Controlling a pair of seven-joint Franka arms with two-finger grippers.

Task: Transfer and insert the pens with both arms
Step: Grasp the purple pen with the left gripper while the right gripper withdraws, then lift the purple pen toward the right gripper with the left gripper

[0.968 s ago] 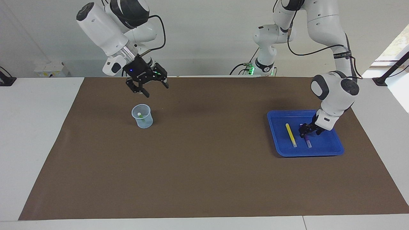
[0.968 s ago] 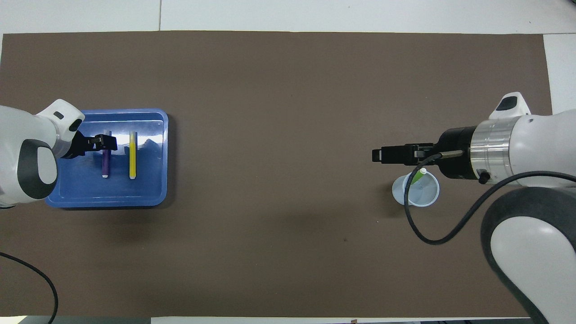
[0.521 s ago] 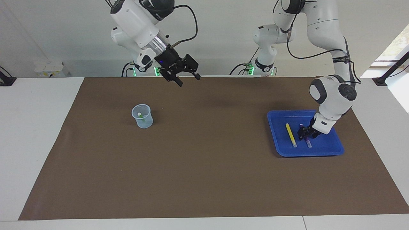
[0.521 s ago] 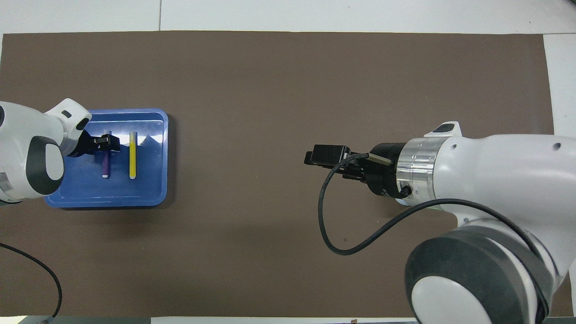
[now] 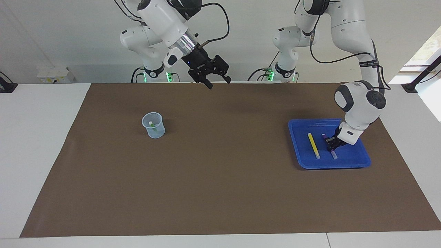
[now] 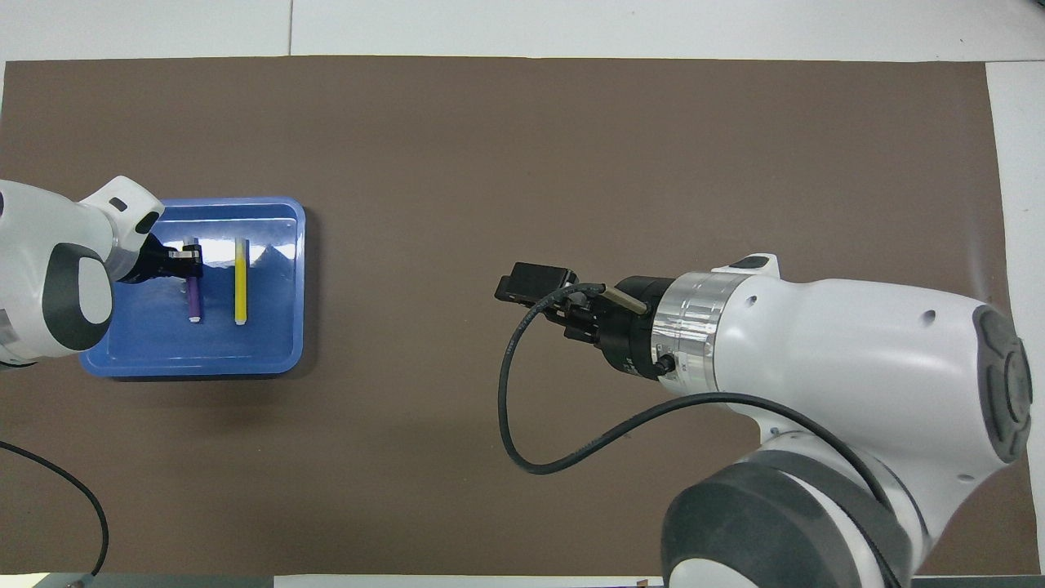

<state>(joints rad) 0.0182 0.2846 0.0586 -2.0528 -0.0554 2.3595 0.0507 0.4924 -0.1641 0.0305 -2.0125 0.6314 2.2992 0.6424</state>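
- The brown mat (image 5: pixel 220 179) covers most of the white table (image 5: pixel 38 144), and everything in play stands on it.
- The right arm (image 5: pixel 162 17) is raised high, its forearm slanting down toward the middle of the table. In the overhead view it fills much of the picture and hides the cup.
- The right gripper (image 5: pixel 215 81) hangs in the air over the middle of the mat, tilted downward. Its fingers are spread wide and carry nothing.
- The left arm (image 5: pixel 358 100) is bent sharply at the elbow, its wrist turned down into the blue tray (image 5: pixel 361 162).
- The left gripper (image 5: pixel 331 144) is low inside the tray and clamped on the purple pen (image 5: pixel 332 151), near the end farther from the robots.
- The tray sits toward the left arm's end of the table, with two pens lying flat in it.
- The yellow pen (image 5: pixel 313 145) lies just beside the purple one, toward the middle of the table. Its long axis runs from nearer the robots to farther, whitish tip at the farther end.
- The purple pen runs roughly parallel, its pale tip also pointing away from the robots.
- The clear cup (image 5: pixel 153 125) stands upright toward the right arm's end of the table.
- The green pen (image 5: pixel 152 127) leans inside the cup, whitish tip up.
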